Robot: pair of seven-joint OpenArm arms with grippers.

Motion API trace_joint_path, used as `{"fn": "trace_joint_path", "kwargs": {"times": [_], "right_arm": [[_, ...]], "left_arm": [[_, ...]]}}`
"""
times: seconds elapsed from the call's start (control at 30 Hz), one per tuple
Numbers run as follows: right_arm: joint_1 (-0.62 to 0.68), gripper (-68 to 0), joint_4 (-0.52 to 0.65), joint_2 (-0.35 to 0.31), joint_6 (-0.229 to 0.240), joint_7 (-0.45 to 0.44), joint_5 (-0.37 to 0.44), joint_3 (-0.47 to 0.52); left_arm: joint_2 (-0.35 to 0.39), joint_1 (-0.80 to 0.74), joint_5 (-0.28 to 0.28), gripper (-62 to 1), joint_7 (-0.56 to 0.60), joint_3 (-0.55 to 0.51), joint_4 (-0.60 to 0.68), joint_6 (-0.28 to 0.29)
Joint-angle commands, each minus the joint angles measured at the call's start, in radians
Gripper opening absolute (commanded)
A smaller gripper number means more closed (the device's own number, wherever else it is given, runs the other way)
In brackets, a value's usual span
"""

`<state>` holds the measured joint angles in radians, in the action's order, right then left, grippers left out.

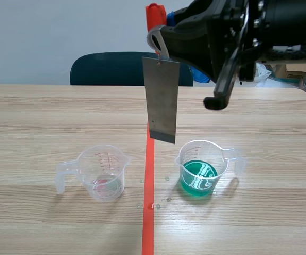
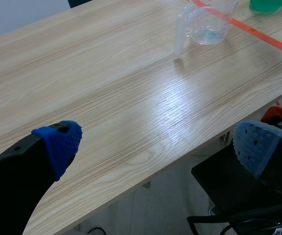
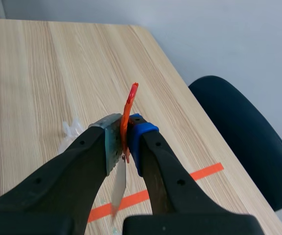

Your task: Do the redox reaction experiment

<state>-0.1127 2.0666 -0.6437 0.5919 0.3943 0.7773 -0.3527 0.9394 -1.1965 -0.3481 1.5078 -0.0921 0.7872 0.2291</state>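
The right end effector (image 3: 126,137), clamped on the orange clip (image 3: 130,105), dangles the metal strip (image 1: 161,101) above and just beside the green-liquid beaker (image 1: 202,169), whose rim a swinging strip might strike and tip; the left end effector (image 2: 156,144) gapes empty.

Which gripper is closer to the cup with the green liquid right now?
Right. The right gripper hangs above the cup, a little to its side, holding a metal sheet. The left gripper is open at the table's near edge, well away from it.
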Motion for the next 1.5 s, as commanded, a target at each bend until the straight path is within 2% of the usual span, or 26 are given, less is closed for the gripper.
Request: {"fn": "trace_joint_path", "kwargs": {"times": [0.0, 0.13, 0.4, 0.6, 0.83, 1.07, 1.47], "right_arm": [[-0.029, -66.7, 0.011, 0.019, -0.002, -0.014, -0.008, -0.014], [-0.068, -66.7, 0.01, 0.061, -0.035, -0.005, -0.053, -0.073], [-0.15, -66.7, -0.037, 0.156, -0.035, 0.034, -0.073, -0.187], [-0.182, -66.7, -0.084, 0.24, -0.034, 0.061, -0.105, -0.221], [-0.224, -66.7, -0.15, 0.307, -0.034, 0.076, -0.121, -0.273], [-0.226, -66.7, -0.198, 0.343, -0.034, 0.076, -0.165, -0.306], [-0.225, -66.7, -0.209, 0.354, -0.034, 0.074, -0.165, -0.315]], "left_arm": [[0.003, 0.003, -0.006, 1.4, 0.045, 0.0, 0.006, 0.002], [0.003, 0.003, -0.006, 1.4, 0.045, 0.0, 0.006, 0.002], [0.003, 0.003, -0.006, 1.4, 0.045, 0.0, 0.006, 0.002], [0.003, 0.003, -0.006, 1.4, 0.045, 0.0, 0.006, 0.002], [0.003, 0.003, -0.006, 1.4, 0.045, 0.0, 0.006, 0.002], [0.003, 0.003, -0.006, 1.4, 0.045, 0.0, 0.006, 0.002], [0.003, 0.003, -0.006, 1.4, 0.045, 0.0, 0.006, 0.002]]}}
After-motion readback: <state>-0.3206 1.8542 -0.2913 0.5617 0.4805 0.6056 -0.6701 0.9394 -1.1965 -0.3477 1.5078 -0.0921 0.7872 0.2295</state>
